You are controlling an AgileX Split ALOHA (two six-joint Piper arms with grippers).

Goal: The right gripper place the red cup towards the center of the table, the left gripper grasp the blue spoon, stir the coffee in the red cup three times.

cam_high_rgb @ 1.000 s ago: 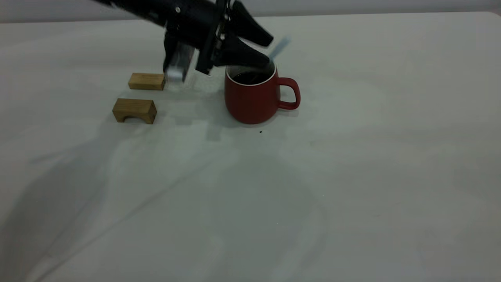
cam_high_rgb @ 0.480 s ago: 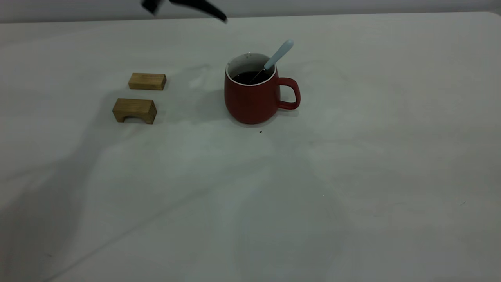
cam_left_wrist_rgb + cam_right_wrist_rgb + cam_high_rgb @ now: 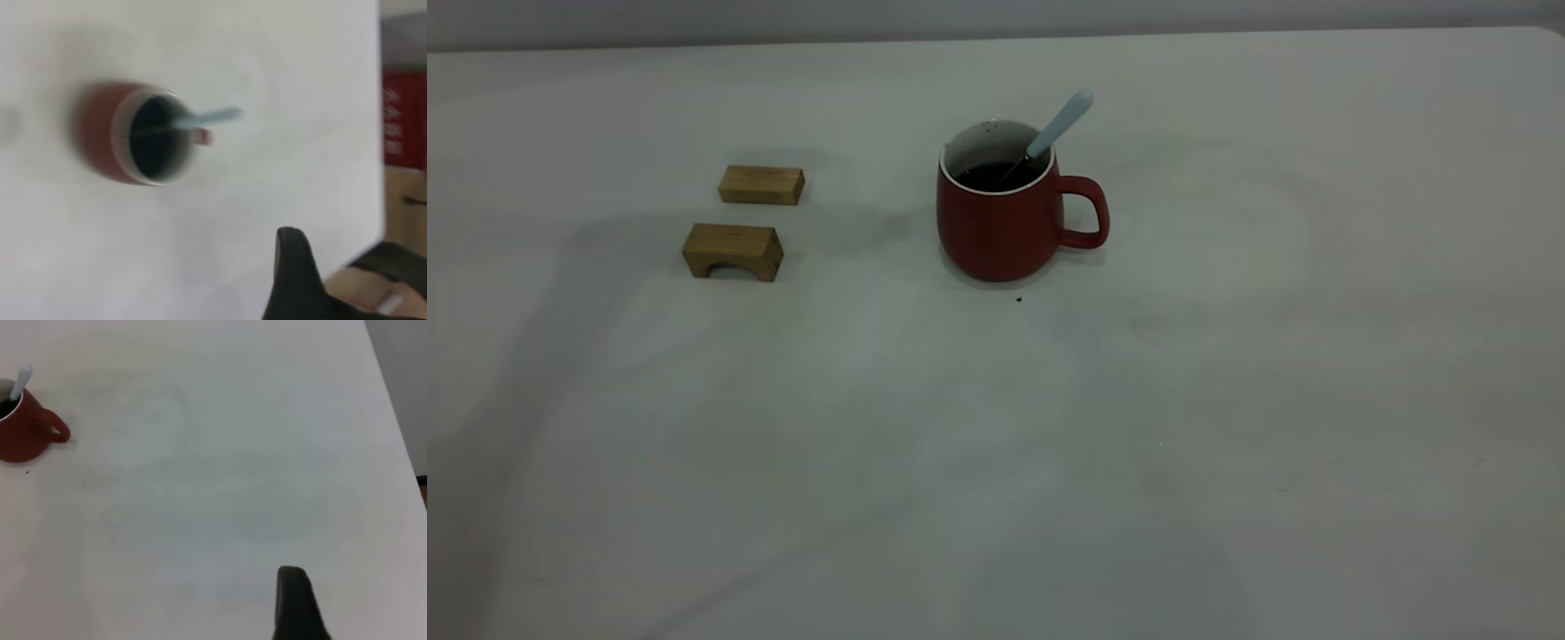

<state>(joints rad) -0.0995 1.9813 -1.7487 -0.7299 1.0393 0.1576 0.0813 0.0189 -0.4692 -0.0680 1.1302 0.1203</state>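
The red cup (image 3: pixel 1000 227) stands upright near the middle of the table (image 3: pixel 1138 400), its handle toward the right. Dark coffee (image 3: pixel 996 175) fills it. The blue spoon (image 3: pixel 1060 124) leans in the cup, bowl in the coffee, pale handle sticking up over the rim on the handle side. Nothing holds it. Neither arm shows in the exterior view. The left gripper (image 3: pixel 293 267) is well above and away from the cup (image 3: pixel 100 143) and spoon (image 3: pixel 213 118), holding nothing. The right gripper (image 3: pixel 297 603) hangs far from the cup (image 3: pixel 23 440), over bare table.
Two tan wooden blocks lie left of the cup: a flat one (image 3: pixel 761 185) behind and an arched one (image 3: pixel 733 251) in front. A tiny black speck (image 3: pixel 1018 300) sits before the cup. The table's edge (image 3: pixel 400 453) runs near the right gripper.
The left gripper, which was at the cup's rim by the spoon a second ago, has risen up and away to the left out of the exterior view. Spoon and cup stay put.
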